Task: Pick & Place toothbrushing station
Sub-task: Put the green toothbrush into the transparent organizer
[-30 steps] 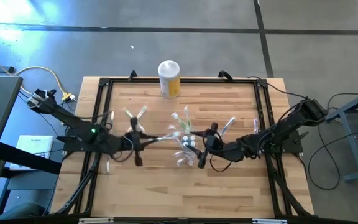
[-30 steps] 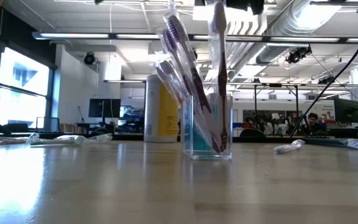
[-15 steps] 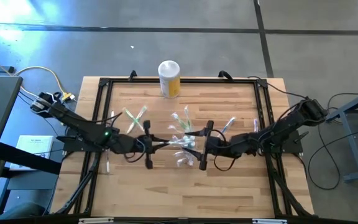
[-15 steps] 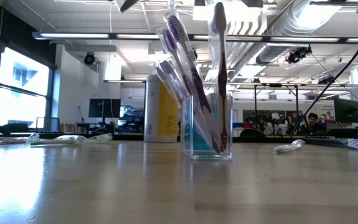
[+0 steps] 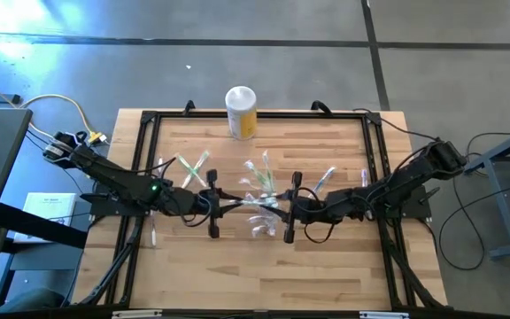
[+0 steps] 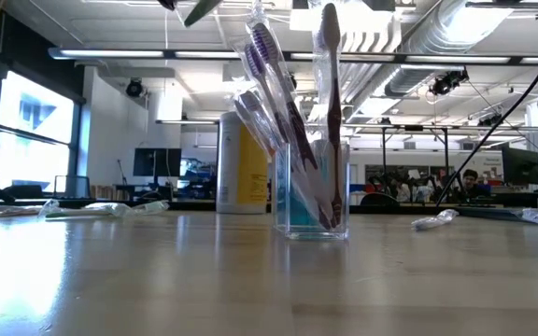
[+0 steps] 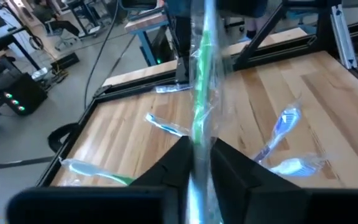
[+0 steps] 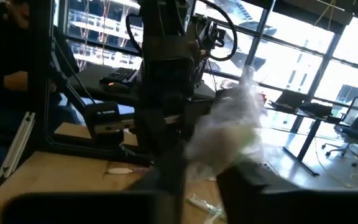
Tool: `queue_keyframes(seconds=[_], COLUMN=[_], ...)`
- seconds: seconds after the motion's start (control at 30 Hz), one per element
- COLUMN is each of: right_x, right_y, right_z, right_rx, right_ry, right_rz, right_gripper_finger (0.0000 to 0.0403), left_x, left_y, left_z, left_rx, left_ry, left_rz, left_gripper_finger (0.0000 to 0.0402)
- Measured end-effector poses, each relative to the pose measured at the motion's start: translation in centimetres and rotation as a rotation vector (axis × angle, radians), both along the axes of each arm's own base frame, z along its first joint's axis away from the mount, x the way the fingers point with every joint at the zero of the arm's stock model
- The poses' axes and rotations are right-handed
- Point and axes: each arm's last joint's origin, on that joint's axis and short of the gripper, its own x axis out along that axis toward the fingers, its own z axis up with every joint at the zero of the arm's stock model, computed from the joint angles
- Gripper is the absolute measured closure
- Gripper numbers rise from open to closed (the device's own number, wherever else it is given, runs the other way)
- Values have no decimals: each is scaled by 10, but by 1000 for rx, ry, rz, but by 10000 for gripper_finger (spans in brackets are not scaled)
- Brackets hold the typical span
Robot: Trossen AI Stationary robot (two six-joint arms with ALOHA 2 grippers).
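A small clear cup [image 6: 311, 191] stands at the table's middle [image 5: 264, 199] with several toothbrushes upright in it. Above it a wrapped, green-accented toothbrush [image 5: 248, 203] hangs level between my two grippers. My left gripper [image 5: 218, 206] is shut on its left end and my right gripper [image 5: 283, 206] on its right end. The left wrist view shows the brush [image 7: 201, 74] running away between the fingers. In the right wrist view its crumpled wrapper end [image 8: 229, 134] sits between the fingers. My left gripper pinches the toothbrush's left end [image 7: 196, 146] between its two fingers, coming level from the table's left, fingers along the brush. The brush is lifted clear of the table. My right gripper pinches the wrapped right end [image 8: 219, 155] between its two fingers, coming level from the table's right.
A yellow canister with a white lid [image 5: 241, 111] stands at the far edge. Loose wrapped toothbrushes lie on the wood at the left [image 5: 193, 167] and the right [image 5: 326, 180], and one near the right rail [image 5: 364, 177]. A black frame [image 5: 144, 142] borders the board.
My left gripper has carried the toothbrush toward the table's right, over the cup. My right gripper has come a little toward the left to meet it and now has the brush's right end between its fingers. The cup has stayed where it was.
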Motion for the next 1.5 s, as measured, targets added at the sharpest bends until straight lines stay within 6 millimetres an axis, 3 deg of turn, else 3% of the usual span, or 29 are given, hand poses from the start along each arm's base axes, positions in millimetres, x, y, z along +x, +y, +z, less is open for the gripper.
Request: queue_keyframes(seconds=[0.07,0.33,0.53,0.7,0.83,1.07,1.33,1.5], right_x=[-1,-7,-27,-50,-56,-43,-21,-16], right_y=[3,16,38,46,39,24,-19,-48], right_z=[-1,-4,0,14,19,6,-21,-34], right_rx=[-29,-51,-137,-131,-82,-36,176,326], right_ry=[10,48,75,84,89,119,276,391], right_rz=[19,-20,-205,-418,-568,-518,-357,-344], right_gripper_finger=[384,393,394,395,395,395,395,395], left_x=[0,0,0,0,0,-1,-3,-11], left_y=[0,-1,0,-1,0,0,1,5], left_z=[0,0,0,0,0,-2,-8,-10], left_rx=[16,18,19,18,11,-23,-20,-71], left_ry=[-1,4,5,6,5,19,76,139], left_rz=[3,-6,-6,-5,-4,6,27,56], left_gripper_finger=[327,245,186,168,168,168,167,167])
